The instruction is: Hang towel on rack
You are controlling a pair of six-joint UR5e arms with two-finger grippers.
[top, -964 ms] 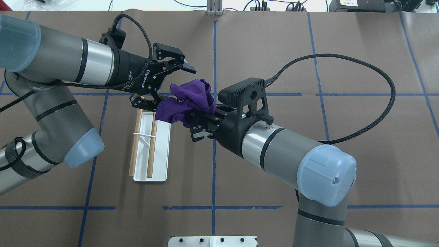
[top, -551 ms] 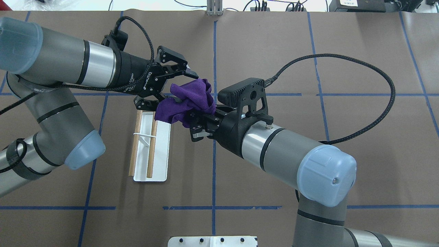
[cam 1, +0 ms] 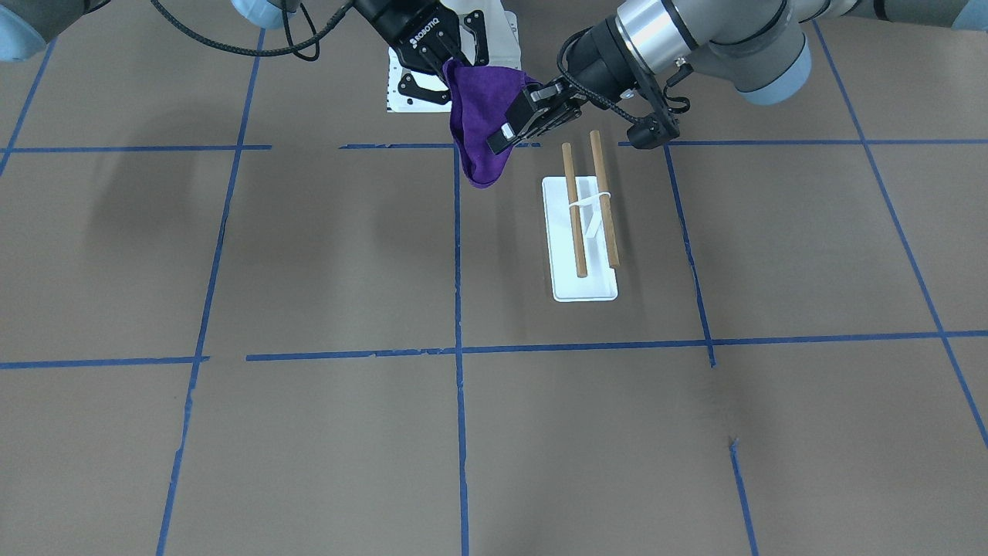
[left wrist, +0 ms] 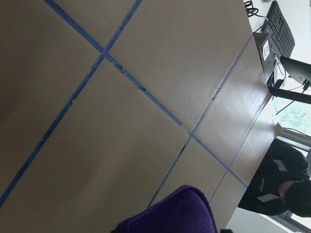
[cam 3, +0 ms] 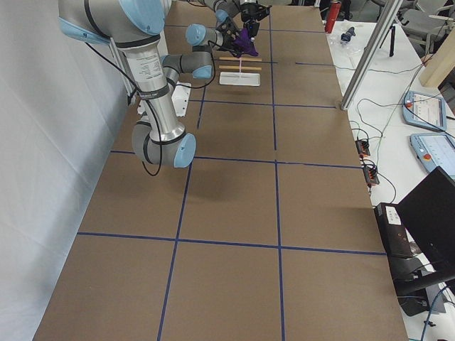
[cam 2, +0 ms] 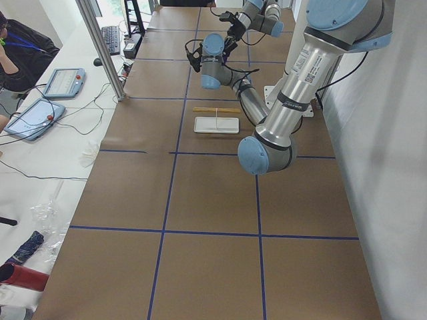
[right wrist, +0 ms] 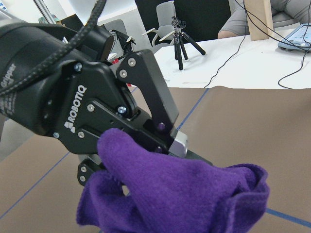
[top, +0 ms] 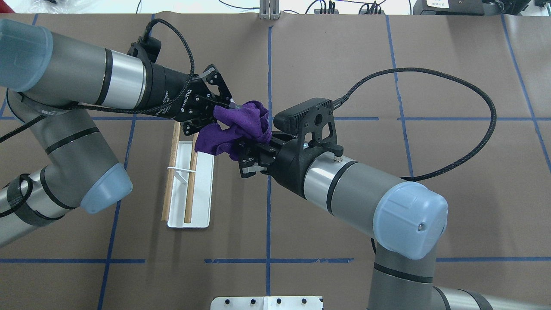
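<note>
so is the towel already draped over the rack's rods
No, the towel is held up in the air off to one side of the rack, and both wooden rods are bare.

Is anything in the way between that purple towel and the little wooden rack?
Nothing visible. The towel, held aloft by the right gripper with the left gripper closing on it, hangs in open air beside the rack; both rods are bare.

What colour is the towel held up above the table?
The towel is solid purple with no pattern. It shows best in the right wrist-mounted view.
</note>
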